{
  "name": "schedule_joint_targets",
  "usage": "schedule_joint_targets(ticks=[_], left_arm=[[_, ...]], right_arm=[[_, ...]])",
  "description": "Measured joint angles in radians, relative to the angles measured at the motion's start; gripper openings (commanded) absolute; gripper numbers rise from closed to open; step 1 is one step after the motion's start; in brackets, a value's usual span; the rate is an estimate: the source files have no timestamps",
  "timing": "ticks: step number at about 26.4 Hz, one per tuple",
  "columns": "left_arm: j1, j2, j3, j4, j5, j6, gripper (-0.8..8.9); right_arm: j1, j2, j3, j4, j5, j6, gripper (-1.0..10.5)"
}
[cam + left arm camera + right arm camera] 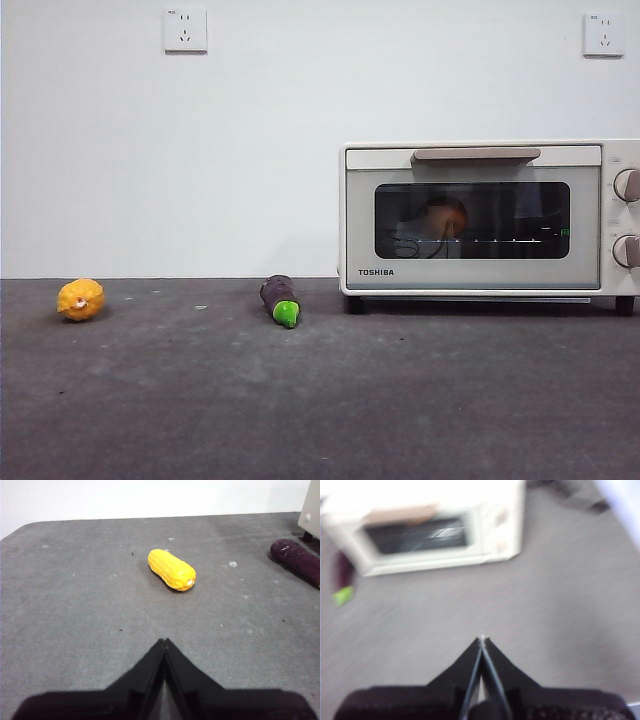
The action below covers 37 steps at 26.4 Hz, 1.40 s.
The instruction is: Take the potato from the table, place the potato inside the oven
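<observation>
Potato [443, 217] sits inside the oven [480, 215], dimly visible behind the closed glass door, right side of the bench [320, 400]. Left gripper [164, 645] hovers near a yellow corn cob [171, 569], jaws closed, empty. Right gripper [482, 642] faces the oven, jaws closed, empty. Eggplant [281, 299] lies mid-bench.

— What does the right wrist camera catch?
— A blurred picture: the right gripper [482, 641] hangs above bare table [560, 610], its two black jaws pressed together at the tips.
— And beyond it?
— The oven [435, 535], door closed, and beside it an eggplant [342, 577] with a green tip.
</observation>
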State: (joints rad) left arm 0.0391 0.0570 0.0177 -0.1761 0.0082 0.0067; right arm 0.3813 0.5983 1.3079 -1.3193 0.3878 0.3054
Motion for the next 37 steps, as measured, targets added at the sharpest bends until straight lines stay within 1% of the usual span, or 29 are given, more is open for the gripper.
schedule_joint_targets(ticks=[1, 3, 5, 6, 8, 11, 14, 16, 19, 21, 25, 29, 37], left_arm=[[0.0, 0.0, 0.0, 0.0, 0.0, 0.0, -0.03], [0.0, 0.0, 0.0, 0.0, 0.0, 0.0, -0.04], [0.0, 0.0, 0.0, 0.001, 0.0, 0.0, -0.03], [0.0, 0.0, 0.0, 0.002, 0.0, 0.0, -0.03], [0.0, 0.0, 0.0, 0.002, 0.0, 0.0, -0.04], [0.0, 0.0, 0.0, 0.002, 0.0, 0.0, -0.04], [0.0, 0.0, 0.0, 0.002, 0.0, 0.0, -0.03], [0.0, 0.0, 0.0, 0.002, 0.0, 0.0, -0.04], [0.0, 0.0, 0.0, 0.002, 0.0, 0.0, -0.04], [0.0, 0.0, 0.0, 0.002, 0.0, 0.0, -0.04], [0.0, 0.0, 0.0, 0.002, 0.0, 0.0, -0.04], [0.0, 0.0, 0.0, 0.002, 0.0, 0.0, -0.04], [0.0, 0.0, 0.0, 0.002, 0.0, 0.0, -0.03]], right_arm=[[-0.037, -0.008, -0.002, 0.027, 0.011, -0.037, 0.0], [-0.119, -0.029, -0.021, 0.117, 0.008, -0.134, 0.0], [-0.197, -0.057, -0.069, 0.256, -0.006, -0.217, 0.0], [-0.227, -0.079, -0.109, 0.334, -0.028, -0.244, 0.0], [-0.259, -0.123, -0.197, 0.474, -0.073, -0.282, 0.0], [-0.268, -0.178, -0.33, 0.637, -0.12, -0.333, 0.0], [-0.279, -0.225, -0.481, 0.769, -0.181, -0.384, 0.0], [-0.292, -0.253, -0.576, 0.819, -0.229, -0.409, 0.0], [-0.31, -0.297, -0.71, 0.872, -0.286, -0.43, 0.0], [-0.319, -0.326, -0.788, 0.921, -0.301, -0.435, 0.0], [-0.331, -0.39, -0.932, 1.045, -0.309, -0.441, 0.0], [-0.343, -0.444, -1.038, 1.125, -0.31, -0.444, 0.0], [-0.355, -0.479, -1.149, 1.126, -0.31, -0.445, 0.0]])
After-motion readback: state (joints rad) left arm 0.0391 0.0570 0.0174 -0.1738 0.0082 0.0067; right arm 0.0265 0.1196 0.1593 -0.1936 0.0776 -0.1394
